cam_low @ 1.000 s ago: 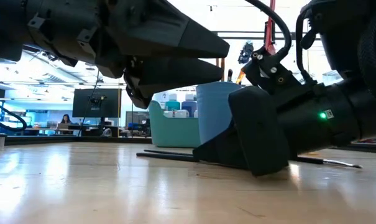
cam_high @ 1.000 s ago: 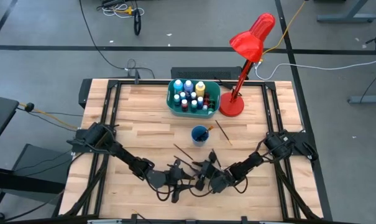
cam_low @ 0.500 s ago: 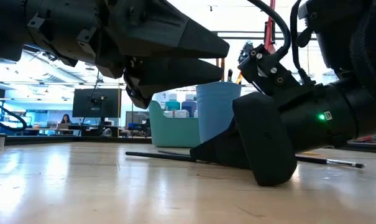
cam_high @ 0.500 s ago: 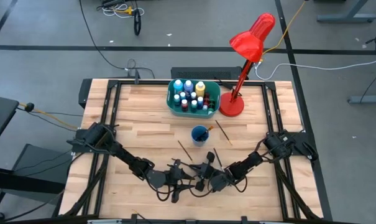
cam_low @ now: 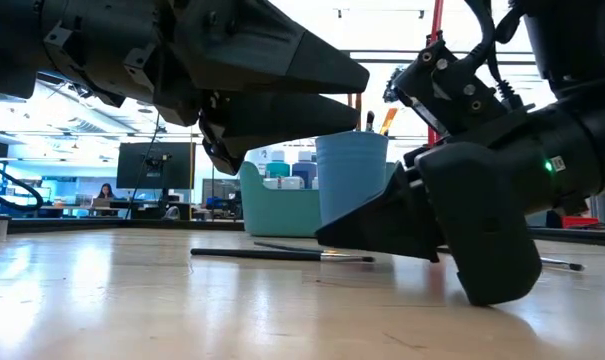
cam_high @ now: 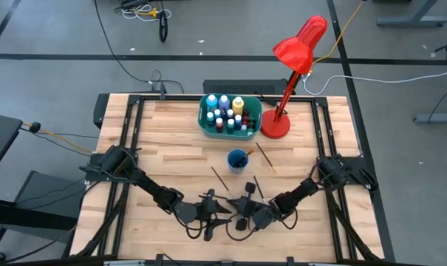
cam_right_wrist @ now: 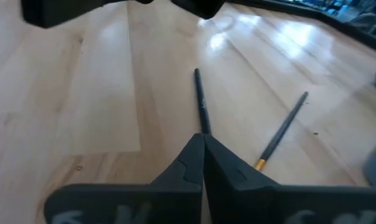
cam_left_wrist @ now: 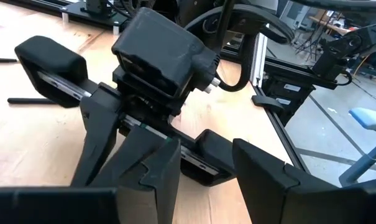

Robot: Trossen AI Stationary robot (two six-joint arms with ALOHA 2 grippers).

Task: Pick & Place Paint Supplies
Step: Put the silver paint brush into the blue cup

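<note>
A thin black paintbrush [cam_right_wrist: 201, 102] lies flat on the table straight ahead of my right gripper [cam_right_wrist: 204, 144], which is shut. In the low view the shut tips [cam_low: 322, 240] hang just above that brush [cam_low: 272, 255], whose near end runs under them. A second brush with a gold ferrule [cam_right_wrist: 281, 134] lies beside it. My left gripper [cam_left_wrist: 206, 186] hovers open and still at the near middle [cam_high: 222, 214], with nothing between its fingers. Paint bottles stand in the teal tub [cam_high: 205, 118]. More brushes stand in the blue cup [cam_high: 238, 159]. My right gripper is lifting away from the black brush's near end [cam_right_wrist: 204, 127], its shut fingers in line with the brush. The fingers hide where the brush ends. I cannot tell whether they touch it. The brush lies level on the table.
A red desk lamp [cam_high: 276, 125] stands at the back right beside the tub. Another brush [cam_high: 266, 157] lies right of the cup. The two grippers sit close together at the table's near middle. Bare wood lies to the left and right.
My right gripper has risen off the table and rolled about its own line. The black brush has slid a little along the table, staying flat, and its near end now shows under the raised fingertips.
</note>
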